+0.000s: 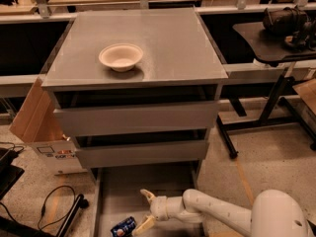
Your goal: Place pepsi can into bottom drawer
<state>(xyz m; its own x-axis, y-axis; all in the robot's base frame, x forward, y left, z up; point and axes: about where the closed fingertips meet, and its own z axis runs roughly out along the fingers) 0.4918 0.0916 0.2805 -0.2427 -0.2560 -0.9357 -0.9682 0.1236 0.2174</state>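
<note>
Cream-fingered white claw [144,210] over grey bottom drawer [123,189], dark blue pepsi can [123,227], cream bowl [121,57], grey cabinet top [173,38]

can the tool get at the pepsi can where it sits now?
Probably yes. The tool is open inside the pulled-out bottom drawer, right beside the can, with nothing between them.
</note>
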